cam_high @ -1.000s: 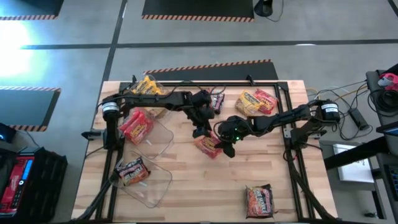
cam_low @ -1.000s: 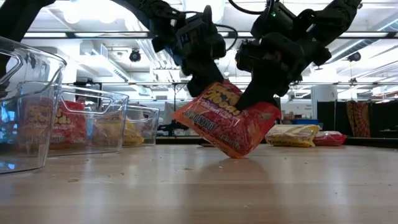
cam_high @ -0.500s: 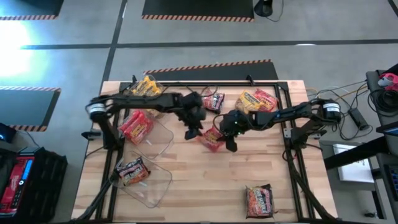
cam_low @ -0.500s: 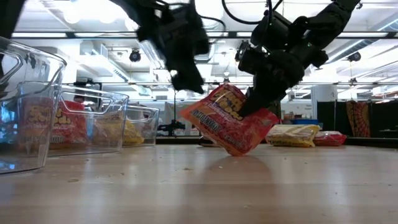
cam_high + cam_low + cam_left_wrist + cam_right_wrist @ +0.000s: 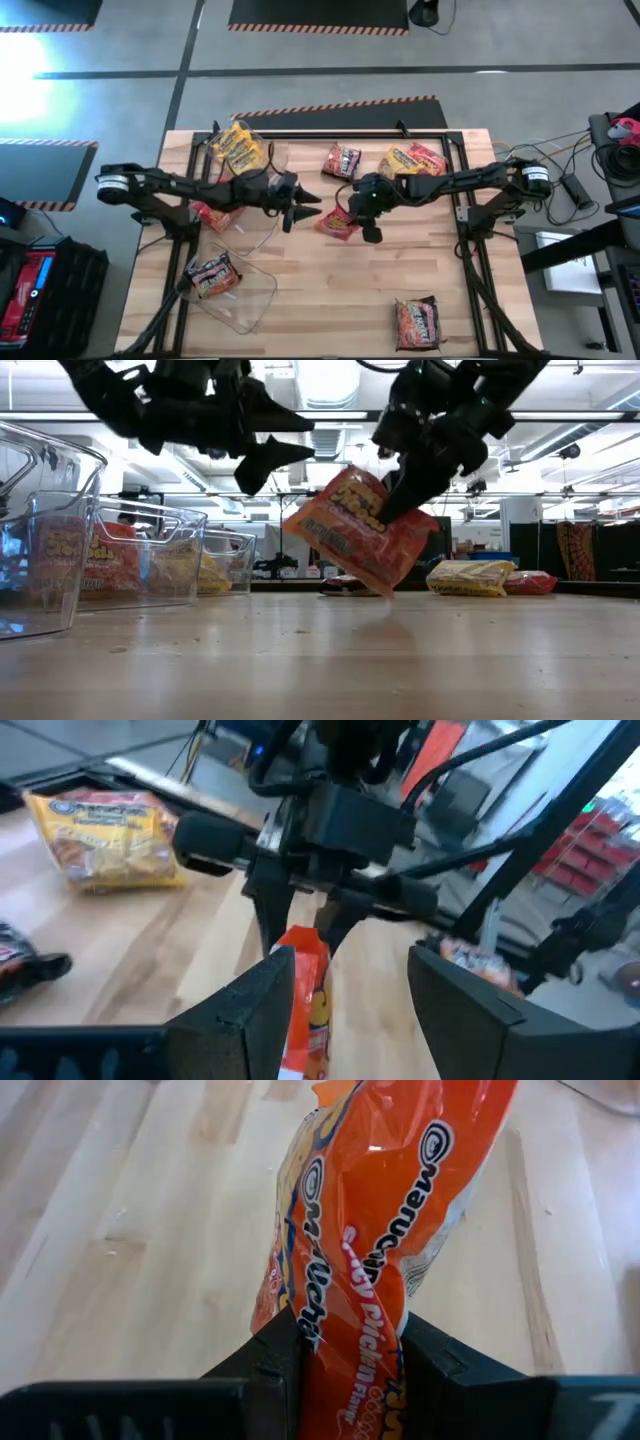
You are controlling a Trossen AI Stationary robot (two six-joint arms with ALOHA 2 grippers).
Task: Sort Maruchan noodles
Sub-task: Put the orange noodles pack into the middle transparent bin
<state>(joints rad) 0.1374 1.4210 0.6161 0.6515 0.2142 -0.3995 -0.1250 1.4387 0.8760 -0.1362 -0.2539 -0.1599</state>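
Orange crinkled film is what my right gripper (image 5: 355, 215) pinches, near the middle of the bench (image 5: 330, 300). From above, the orange noodle packet (image 5: 338, 222) hangs off my right fingers, while my left gripper (image 5: 300, 207) sits just beside it toward the left edge, fingers parted and holding nothing. I judge the packet is held off the wood so it can travel to a bin. Three clear bins (image 5: 240, 290) line the left edge; each holds a packet. A dark packet (image 5: 342, 161) and a yellow-and-red pair (image 5: 412, 163) lie toward the far edge; another packet (image 5: 417, 322) lies near the right corner on the near edge.

At table height, the orange noodle packet (image 5: 362, 532) hangs tilted and clear of the bench top, gripped by its upper edge in my right gripper (image 5: 405, 485). My left gripper (image 5: 275, 455) is apart from it. The bins (image 5: 60, 550) are rigid and transparent; their contents show through.

From my left wrist, my own fingers (image 5: 250, 1010) stand apart with the orange noodle packet (image 5: 305, 1005) edge-on beyond them, under my right gripper (image 5: 305, 935). A yellow packet (image 5: 100, 835) lies flat on the planks.

From my right wrist, my fingers (image 5: 275, 1355) squeeze the glossy orange noodle packet (image 5: 390, 1210) into a narrow fold; the film wrinkles around the hard noodle block.
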